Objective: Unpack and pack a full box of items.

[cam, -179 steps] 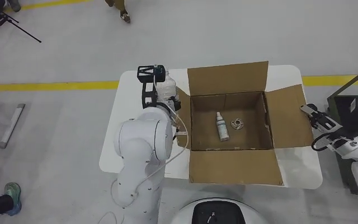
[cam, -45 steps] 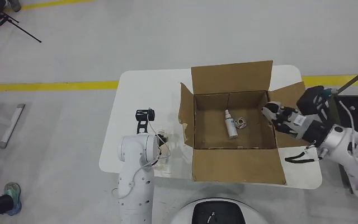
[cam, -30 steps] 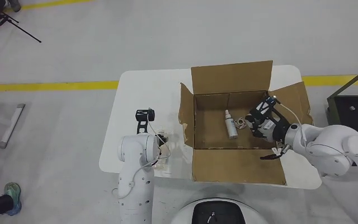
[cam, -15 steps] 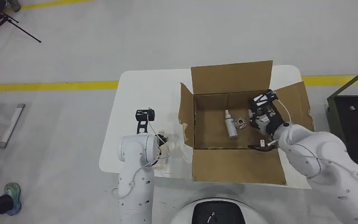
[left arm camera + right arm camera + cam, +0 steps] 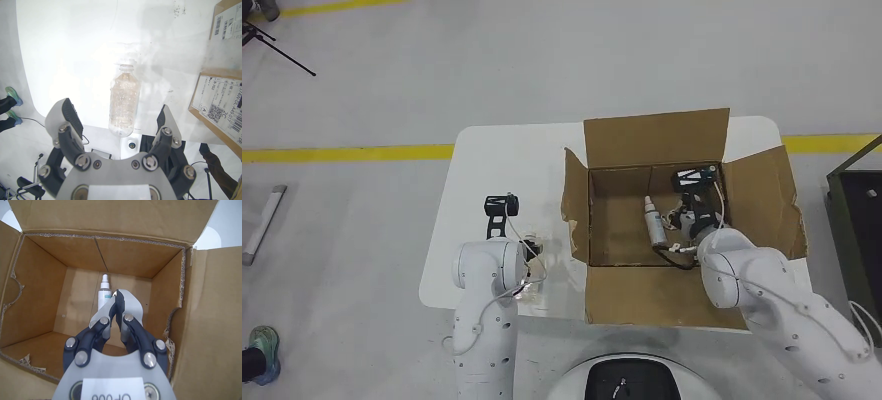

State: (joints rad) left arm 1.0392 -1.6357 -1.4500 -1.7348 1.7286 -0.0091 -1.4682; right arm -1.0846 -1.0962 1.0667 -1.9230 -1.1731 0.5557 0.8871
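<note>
While closed, right pincer [image 5: 115,294] is held inside the box [image 5: 47,262].
Left pincer [image 5: 116,108] is spread open over clear bottle [image 5: 123,102] on desk [image 5: 75,37].

My left arm [image 5: 485,278] and right arm [image 5: 742,282]: white rounded shells; left gripper [image 5: 116,111], right gripper [image 5: 115,298]: grey fingers [image 5: 55,118], ribbed black pads [image 5: 72,118], silver screws [image 5: 82,161].

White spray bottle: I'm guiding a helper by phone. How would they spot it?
Find the open brown cardboard box on the white table. On its floor lies the slim white spray bottle. Unlike the clear plastic bottle outside the box, it is opaque, with a pump top.
</note>
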